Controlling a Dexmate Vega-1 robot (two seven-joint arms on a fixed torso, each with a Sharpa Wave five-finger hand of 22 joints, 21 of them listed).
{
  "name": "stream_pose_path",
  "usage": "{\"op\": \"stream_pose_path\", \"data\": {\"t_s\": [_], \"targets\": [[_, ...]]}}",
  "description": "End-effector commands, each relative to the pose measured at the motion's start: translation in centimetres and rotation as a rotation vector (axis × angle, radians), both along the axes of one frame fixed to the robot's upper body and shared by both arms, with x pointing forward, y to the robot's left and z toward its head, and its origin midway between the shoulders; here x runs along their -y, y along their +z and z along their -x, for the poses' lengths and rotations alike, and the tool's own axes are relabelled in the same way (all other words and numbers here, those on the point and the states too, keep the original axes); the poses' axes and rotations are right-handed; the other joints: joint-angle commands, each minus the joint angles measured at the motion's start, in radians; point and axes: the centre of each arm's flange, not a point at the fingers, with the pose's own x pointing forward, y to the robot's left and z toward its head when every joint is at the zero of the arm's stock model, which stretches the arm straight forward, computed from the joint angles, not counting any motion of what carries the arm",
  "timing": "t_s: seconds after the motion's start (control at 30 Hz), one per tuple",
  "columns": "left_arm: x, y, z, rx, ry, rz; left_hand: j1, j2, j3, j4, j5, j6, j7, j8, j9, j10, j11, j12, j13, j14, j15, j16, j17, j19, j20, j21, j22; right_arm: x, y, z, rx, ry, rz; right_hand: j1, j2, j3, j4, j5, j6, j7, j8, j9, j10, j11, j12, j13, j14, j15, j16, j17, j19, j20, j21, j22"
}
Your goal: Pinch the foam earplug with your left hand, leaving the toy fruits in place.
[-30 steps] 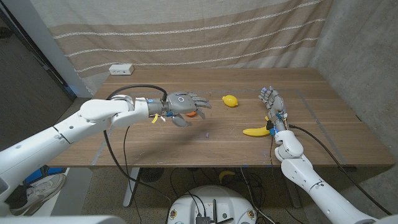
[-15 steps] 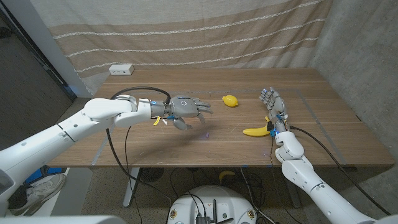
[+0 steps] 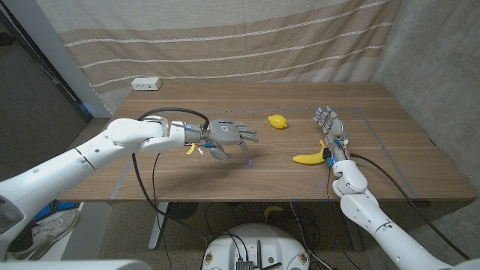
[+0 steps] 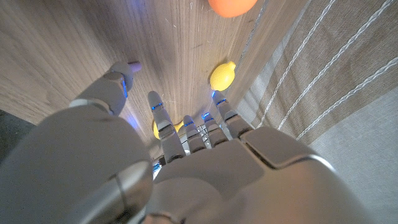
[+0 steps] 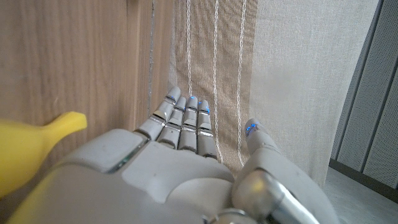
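Earplug: small purple piece on the table, just in front of my left hand and apart from it. My left hand hovers with fingers spread, holding nothing; its thumb points near the earplug. Lemon lies beyond. Banana lies beside my right hand, fingers extended, empty.

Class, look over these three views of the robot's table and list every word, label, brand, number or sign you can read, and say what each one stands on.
There is no readable text in any view.
The white box at the table's far edge: no label can be made out, too small.
The left hand has a round mark on its back, but no letters or numbers can be read.
The lemon and banana: no print.
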Motion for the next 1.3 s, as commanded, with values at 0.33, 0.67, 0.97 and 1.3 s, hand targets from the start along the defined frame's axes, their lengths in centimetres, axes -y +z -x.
{"op": "stream_pose_path", "data": {"t_s": [0.33, 0.67, 0.97, 1.3], "targets": [[0.6, -0.5, -1.4, 0.009, -0.021, -0.035, 0.024, 0.008, -0.017, 0.003, -0.003, 0.021, -0.001, 0.003, 0.004, 0.019, -0.001, 0.008, 0.002, 0.006, -0.046, 0.007, 0.004, 0.017, -0.005, -0.004, 0.005, 0.3, -0.3, 0.0, -0.006, -0.003, -0.007, -0.005, 0.003, 0.002, -0.009, 0.005, 0.011, 0.004, 0.005, 0.003, 0.011, 0.003, 0.007, 0.004, 0.006, 0.0, 0.003, 0.002, 0.007, 0.002, -0.005, 0.003], [0.4, -1.0, -2.0, 0.039, -0.078, -0.015, 0.032, 0.008, -0.033, 0.005, -0.003, 0.044, 0.008, 0.009, 0.005, 0.035, -0.008, 0.011, 0.002, 0.025, -0.055, 0.013, 0.004, 0.024, -0.009, -0.009, 0.006, 0.3, -0.4, -0.3, -0.015, -0.001, -0.006, -0.006, 0.003, 0.003, -0.01, 0.005, 0.013, 0.007, 0.004, 0.004, 0.012, 0.005, 0.007, 0.005, 0.005, 0.002, 0.003, 0.001, 0.008, 0.002, -0.01, 0.003], [0.7, -1.8, -2.6, 0.087, -0.089, -0.042, 0.039, 0.004, -0.047, 0.005, -0.003, 0.044, 0.012, 0.007, 0.005, 0.036, -0.01, 0.009, 0.002, 0.042, -0.058, 0.017, 0.004, 0.028, -0.013, -0.012, 0.006, 0.5, -0.5, -0.5, -0.026, -0.002, -0.011, -0.007, 0.003, 0.003, -0.01, 0.005, 0.015, 0.006, 0.003, 0.004, 0.014, 0.004, 0.008, 0.007, 0.006, 0.002, 0.003, 0.001, 0.01, 0.003, -0.014, 0.003], [1.5, -2.2, -2.8, 0.113, -0.096, -0.064, 0.044, 0.009, -0.057, 0.008, -0.002, 0.036, 0.016, 0.002, 0.006, 0.032, -0.007, 0.006, 0.002, 0.044, -0.053, 0.015, 0.004, 0.025, -0.011, -0.018, 0.007, 0.8, -0.9, -0.5, -0.033, -0.003, -0.016, -0.008, 0.003, 0.003, -0.011, 0.005, 0.018, 0.006, 0.003, 0.004, 0.016, 0.006, 0.008, 0.009, 0.006, 0.001, 0.003, 0.0, 0.012, 0.004, -0.018, 0.003]]}}
